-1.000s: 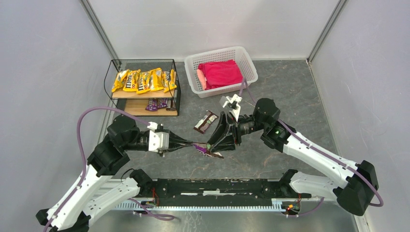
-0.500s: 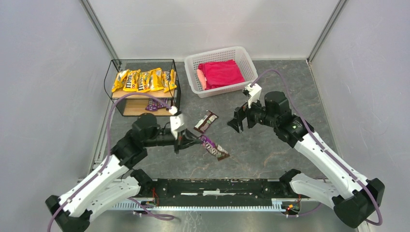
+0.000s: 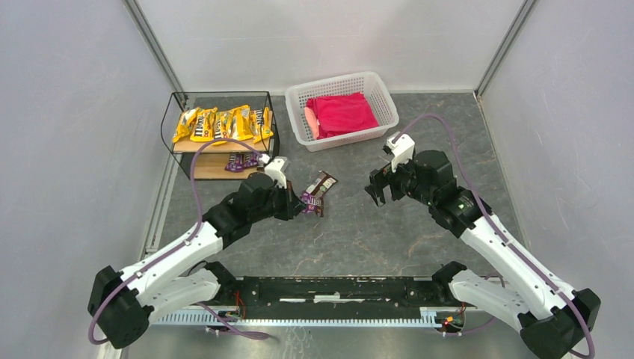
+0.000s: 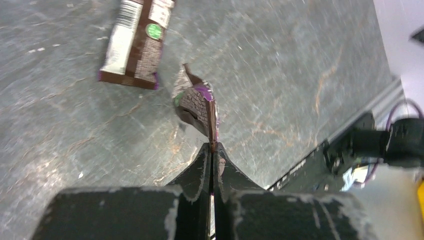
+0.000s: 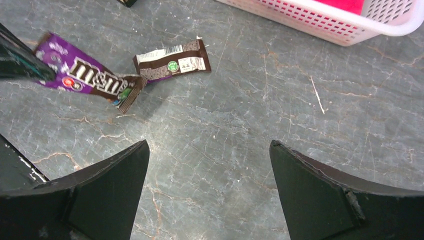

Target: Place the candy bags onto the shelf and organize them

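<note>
Done: yellow bags (image 3: 223,124) on shelf (image 3: 203,169) top tier, dark bags (image 3: 243,159) on lower. Now: left tool (image 4: 212,148) pinched shut on purple bag (image 4: 197,102) above bench (image 3: 389,239); right tool (image 5: 209,145) wide open, empty. Left: that bag plus 1 brown bag (image 5: 172,60) lying on bench.

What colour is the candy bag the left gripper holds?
The bag is purple and brown; right wrist view shows it best.

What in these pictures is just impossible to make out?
- Top view: lower-tier bags on the shelf; the upper board covers most, so no count.
- Left wrist view: print on the purple bag in the left gripper; edge-on and blurred.
- Right wrist view: the basket, cut off by the top edge; contents barely visible.
</note>
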`<state>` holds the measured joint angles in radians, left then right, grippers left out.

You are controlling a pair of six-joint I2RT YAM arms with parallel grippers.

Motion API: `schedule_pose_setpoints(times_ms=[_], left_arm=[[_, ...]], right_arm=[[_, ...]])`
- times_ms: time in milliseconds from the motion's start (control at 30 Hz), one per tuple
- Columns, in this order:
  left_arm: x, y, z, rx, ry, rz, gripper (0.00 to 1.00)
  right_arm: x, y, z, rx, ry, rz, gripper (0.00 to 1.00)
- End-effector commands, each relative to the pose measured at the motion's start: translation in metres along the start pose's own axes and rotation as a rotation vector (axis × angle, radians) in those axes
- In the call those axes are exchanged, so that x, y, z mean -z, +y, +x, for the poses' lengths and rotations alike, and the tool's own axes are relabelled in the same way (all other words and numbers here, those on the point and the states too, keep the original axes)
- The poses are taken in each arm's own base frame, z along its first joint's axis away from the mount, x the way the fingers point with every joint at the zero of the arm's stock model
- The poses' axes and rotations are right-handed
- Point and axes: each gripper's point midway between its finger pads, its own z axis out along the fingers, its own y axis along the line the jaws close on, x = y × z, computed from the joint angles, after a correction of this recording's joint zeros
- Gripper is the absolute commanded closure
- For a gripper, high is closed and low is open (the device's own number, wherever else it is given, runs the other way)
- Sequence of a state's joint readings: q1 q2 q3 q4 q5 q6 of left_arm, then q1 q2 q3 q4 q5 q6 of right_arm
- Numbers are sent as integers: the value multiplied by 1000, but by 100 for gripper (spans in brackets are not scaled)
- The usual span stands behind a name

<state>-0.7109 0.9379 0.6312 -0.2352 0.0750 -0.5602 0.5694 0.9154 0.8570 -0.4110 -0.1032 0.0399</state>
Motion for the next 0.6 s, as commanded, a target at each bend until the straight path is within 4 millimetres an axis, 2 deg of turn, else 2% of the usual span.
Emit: schedule_pose_setpoints(times_ms=[0, 100, 200, 333, 533, 567], left_arm=[[20, 32, -44, 257, -212, -184, 98], [34, 67, -47, 444, -241, -276, 98], [46, 107, -45, 615, -281, -345, 98], [70, 141, -51, 711, -399, -423, 98], [110, 189, -52, 809, -552, -645, 98], [118, 202, -54, 837, -593, -690, 98]], right_arm=[[0, 5, -9, -2, -72, -29, 2], [-3, 8, -2, -14, -72, -42, 2], [-4, 0, 6, -7, -50, 1, 2], [2, -2, 7, -8, -69, 14, 2], [8, 5, 7, -15, -104, -16, 2], [9, 6, 6, -16, -107, -19, 2]])
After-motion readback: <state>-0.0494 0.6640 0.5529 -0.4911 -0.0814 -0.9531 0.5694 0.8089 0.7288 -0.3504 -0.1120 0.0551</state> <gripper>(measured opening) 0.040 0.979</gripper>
